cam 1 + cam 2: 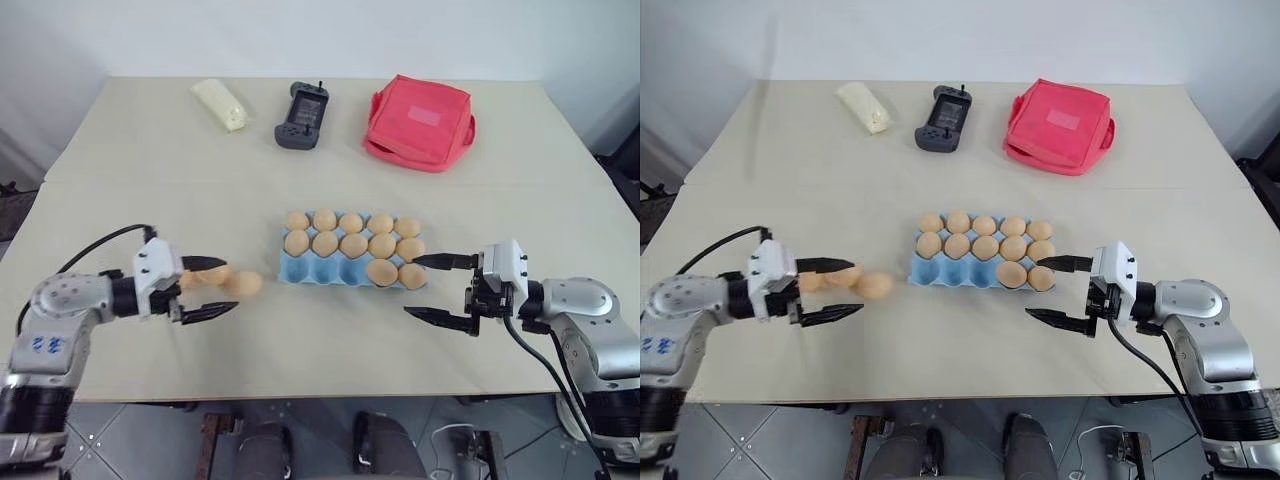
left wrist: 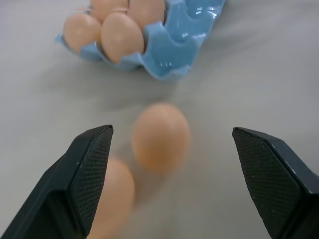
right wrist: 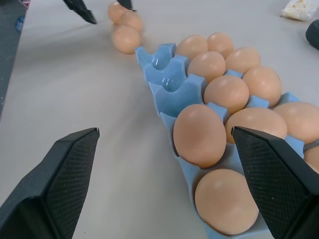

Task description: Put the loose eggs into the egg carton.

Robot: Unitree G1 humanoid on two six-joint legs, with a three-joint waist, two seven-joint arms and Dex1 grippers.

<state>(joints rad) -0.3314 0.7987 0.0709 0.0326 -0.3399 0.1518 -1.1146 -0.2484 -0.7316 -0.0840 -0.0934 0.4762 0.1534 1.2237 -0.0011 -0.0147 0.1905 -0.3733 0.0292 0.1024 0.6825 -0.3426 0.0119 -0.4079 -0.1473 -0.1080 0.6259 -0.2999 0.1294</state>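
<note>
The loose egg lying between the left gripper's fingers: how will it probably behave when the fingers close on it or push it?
The loose egg is smooth and oval and lies on the flat table, so a push would probably roll it. Its rounded sides may slip against the open left gripper fingers. It looks like a thin-shelled egg, so a hard squeeze could crack it.
</note>
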